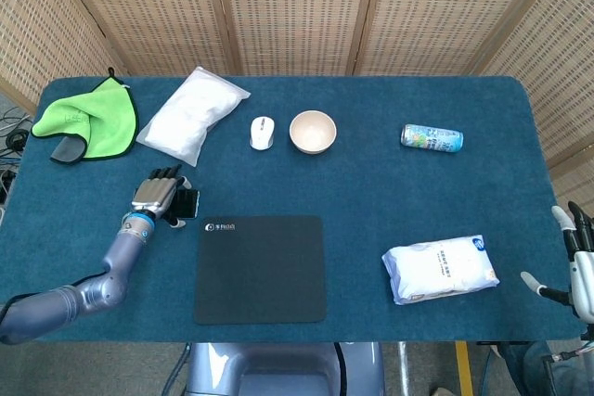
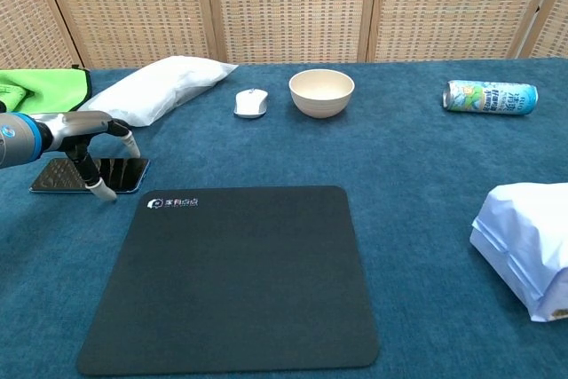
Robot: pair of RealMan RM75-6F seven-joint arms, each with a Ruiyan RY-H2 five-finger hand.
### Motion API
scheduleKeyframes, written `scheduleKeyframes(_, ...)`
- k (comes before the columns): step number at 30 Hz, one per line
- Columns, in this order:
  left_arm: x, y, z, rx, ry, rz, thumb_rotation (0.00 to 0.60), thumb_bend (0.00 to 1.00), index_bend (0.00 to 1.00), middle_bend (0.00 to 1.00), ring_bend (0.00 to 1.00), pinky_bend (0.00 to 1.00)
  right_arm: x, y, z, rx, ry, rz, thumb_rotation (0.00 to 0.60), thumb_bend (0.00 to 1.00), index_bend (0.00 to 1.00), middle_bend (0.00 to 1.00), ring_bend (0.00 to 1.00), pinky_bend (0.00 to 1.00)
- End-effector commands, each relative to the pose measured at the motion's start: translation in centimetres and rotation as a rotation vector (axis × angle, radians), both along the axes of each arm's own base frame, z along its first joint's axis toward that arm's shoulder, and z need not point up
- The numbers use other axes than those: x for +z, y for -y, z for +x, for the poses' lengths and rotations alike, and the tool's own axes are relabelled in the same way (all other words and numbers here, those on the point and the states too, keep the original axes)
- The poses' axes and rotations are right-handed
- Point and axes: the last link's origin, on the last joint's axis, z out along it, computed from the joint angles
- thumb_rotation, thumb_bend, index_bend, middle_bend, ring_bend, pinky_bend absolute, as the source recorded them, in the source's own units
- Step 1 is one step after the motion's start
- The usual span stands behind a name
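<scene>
A black phone (image 1: pixel 190 203) (image 2: pixel 125 174) lies flat on the blue table, just left of a dark mouse pad (image 1: pixel 260 268) (image 2: pixel 226 281). My left hand (image 1: pixel 155 195) (image 2: pixel 90 136) arches over the phone's middle, its fingers apart and its thumb tip down at the phone's near edge. Whether it grips the phone cannot be made out. The phone stays flat on the cloth. My right hand (image 1: pixel 575 261) hangs past the table's right front corner with its fingers spread, holding nothing, beside a white wipes pack (image 1: pixel 439 268) (image 2: pixel 528 241).
Along the back stand a green cloth (image 1: pixel 85 118) (image 2: pixel 35 90), a white bag (image 1: pixel 193 114) (image 2: pixel 155 88), a white mouse (image 1: pixel 263 132) (image 2: pixel 251 102), a cream bowl (image 1: pixel 312 132) (image 2: pixel 321 92) and a can lying on its side (image 1: pixel 432 138) (image 2: pixel 490 97).
</scene>
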Motion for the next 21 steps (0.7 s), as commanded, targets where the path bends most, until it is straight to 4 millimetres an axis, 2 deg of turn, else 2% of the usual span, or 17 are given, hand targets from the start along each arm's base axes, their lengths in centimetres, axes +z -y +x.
scheduleKeyframes(1,-0.2,-0.2,0.1,-0.002,-0.006,0.008,0.600,0.06,0.28,0.00,0.00,0.00,0.0,0.0,0.0,-0.002,0.001,0.001,0.600,0.00,0.00,0.00,0.00,0.00)
scheduleKeyframes(8,-0.7,-0.4,0.3,0.010,-0.004,0.009,0.600,0.06,0.31,0.00,0.00,0.00,0.0,0.1,-0.1,-0.001,0.003,0.004,0.600,0.00,0.00,0.00,0.00,0.00)
scheduleKeyframes(16,-1.4,-0.3,0.7,0.005,0.029,0.049,0.600,0.10,0.53,0.00,0.00,0.00,0.2,0.1,-0.1,0.000,0.015,-0.003,0.600,0.00,0.00,0.00,0.00,0.00)
scheduleKeyframes(21,-1.2,0.0,1.5,-0.004,0.095,0.066,0.600,0.13,0.56,0.00,0.00,0.00,0.2,0.1,-0.1,0.000,0.020,-0.002,0.600,0.00,0.00,0.00,0.00,0.00)
